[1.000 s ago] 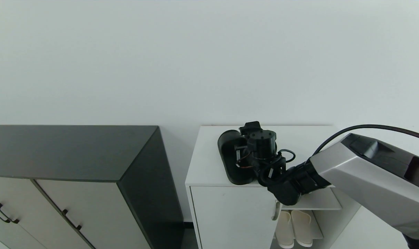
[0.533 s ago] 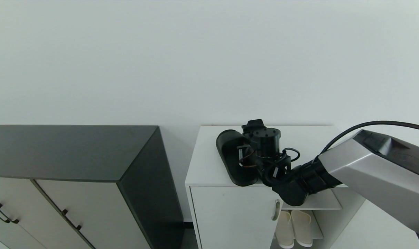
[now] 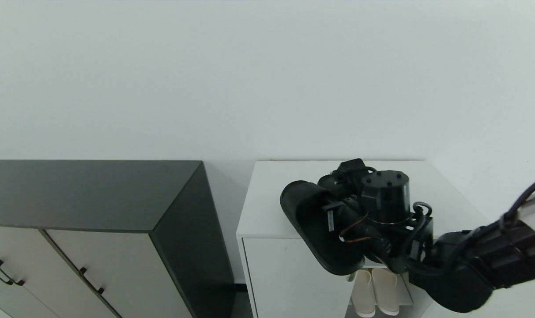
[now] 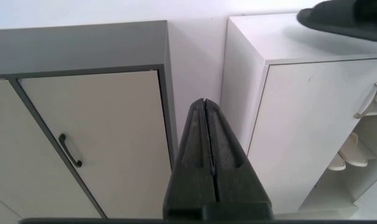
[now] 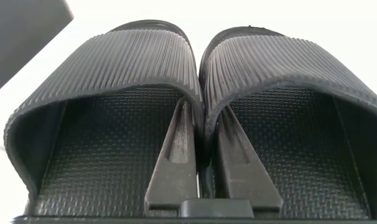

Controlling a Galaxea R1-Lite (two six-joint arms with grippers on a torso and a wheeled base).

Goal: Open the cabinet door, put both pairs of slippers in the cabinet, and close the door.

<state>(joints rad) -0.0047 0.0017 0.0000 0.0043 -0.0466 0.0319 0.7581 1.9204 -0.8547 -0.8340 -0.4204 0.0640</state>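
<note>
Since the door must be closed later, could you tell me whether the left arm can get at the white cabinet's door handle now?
Probably yes: nothing lies between the left pincer and the door handle; the black slippers are held higher up. The pincer is shut, though.

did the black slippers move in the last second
Yes. The black slippers, pinched by the right end effector, have come toward the camera and rightward along the white cabinet top; they now overhang its front edge.
</note>
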